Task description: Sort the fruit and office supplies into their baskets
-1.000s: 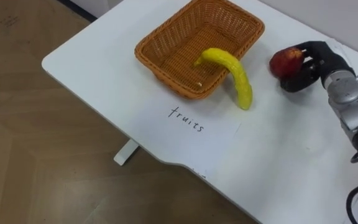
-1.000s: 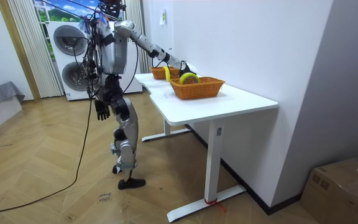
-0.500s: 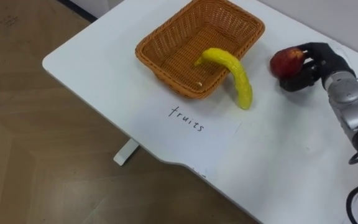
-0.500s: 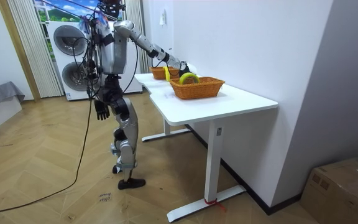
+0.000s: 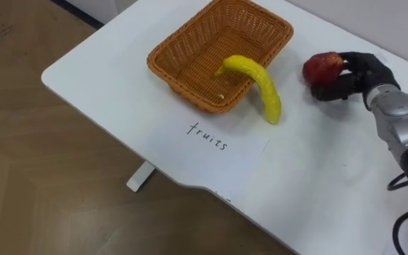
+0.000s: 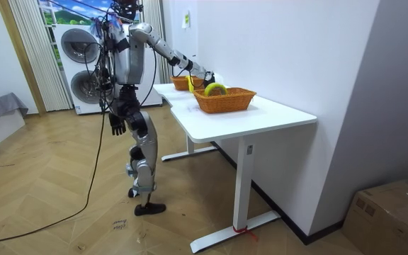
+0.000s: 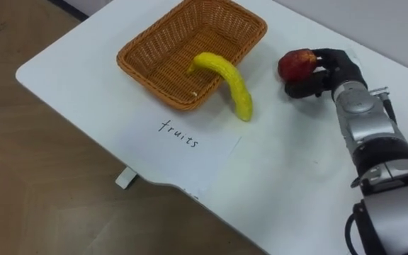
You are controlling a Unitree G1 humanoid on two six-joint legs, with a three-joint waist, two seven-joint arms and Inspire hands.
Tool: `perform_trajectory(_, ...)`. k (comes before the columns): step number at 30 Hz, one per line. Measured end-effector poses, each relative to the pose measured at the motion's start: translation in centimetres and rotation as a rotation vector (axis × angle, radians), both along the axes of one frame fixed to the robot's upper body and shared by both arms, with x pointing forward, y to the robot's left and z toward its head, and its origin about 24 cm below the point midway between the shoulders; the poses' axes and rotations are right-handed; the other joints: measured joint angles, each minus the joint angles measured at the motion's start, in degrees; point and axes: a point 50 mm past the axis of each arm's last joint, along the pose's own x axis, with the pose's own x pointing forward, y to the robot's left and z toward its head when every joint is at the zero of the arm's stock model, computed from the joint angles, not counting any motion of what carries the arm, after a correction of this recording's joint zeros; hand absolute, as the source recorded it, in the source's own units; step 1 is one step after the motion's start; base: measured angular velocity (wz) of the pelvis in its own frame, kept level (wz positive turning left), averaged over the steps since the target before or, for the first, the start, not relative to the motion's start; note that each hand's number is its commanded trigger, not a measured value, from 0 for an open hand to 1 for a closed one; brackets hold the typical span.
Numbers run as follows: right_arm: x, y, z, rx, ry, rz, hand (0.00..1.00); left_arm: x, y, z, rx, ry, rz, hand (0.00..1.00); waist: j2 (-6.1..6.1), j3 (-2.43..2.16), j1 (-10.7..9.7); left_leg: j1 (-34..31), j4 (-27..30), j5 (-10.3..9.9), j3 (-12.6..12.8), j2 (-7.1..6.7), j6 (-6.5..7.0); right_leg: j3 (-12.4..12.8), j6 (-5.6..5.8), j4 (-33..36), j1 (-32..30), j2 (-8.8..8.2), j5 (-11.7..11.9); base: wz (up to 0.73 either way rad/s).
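**Apple gripped beside the basket, not yet carried over**

Nearest, in front of the basket (image 5: 183,86), a paper sheet (image 5: 211,138) is laid on the table (image 5: 317,184). The banana (image 5: 264,85) is draped over the basket's near rim, with one end inside and the other outside. Right of the basket, the apple (image 5: 322,66) is clasped in the right hand (image 5: 356,71), fingers curled round it and forearm stretched forward. Compared with half a second ago, its place by the basket is barely altered; the slight shift is judged to be the camera's. The transfer is therefore hardly begun. The left hand (image 6: 117,126) is hung at the hip.
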Motion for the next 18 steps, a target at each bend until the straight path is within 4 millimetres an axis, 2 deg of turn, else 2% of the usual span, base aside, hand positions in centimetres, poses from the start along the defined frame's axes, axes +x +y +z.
perform_trajectory(7, 0.5, 1.9, 1.6, 0.011, -0.087, 0.099, 1.0, -0.8, 0.3, 0.0, 0.025, 0.009, 0.029, 0.0, 0.77, -1.05, -1.42, 1.88, -0.29, 0.0, -0.09, -0.04, 0.01, -0.22, 0.04, -0.11, 1.78, -0.05, -0.01, 0.01)
perform_trajectory(18, 1.2, 4.4, 4.2, -0.013, -0.175, 0.23, 1.0, -2.5, 0.2, -0.1, 0.028, 0.034, 0.081, 0.0, 0.26, -1.75, -2.36, 4.86, -0.31, -0.01, -0.48, -0.23, 0.03, 0.03, 0.23, -0.21, 5.01, -0.19, -0.26, 0.0)
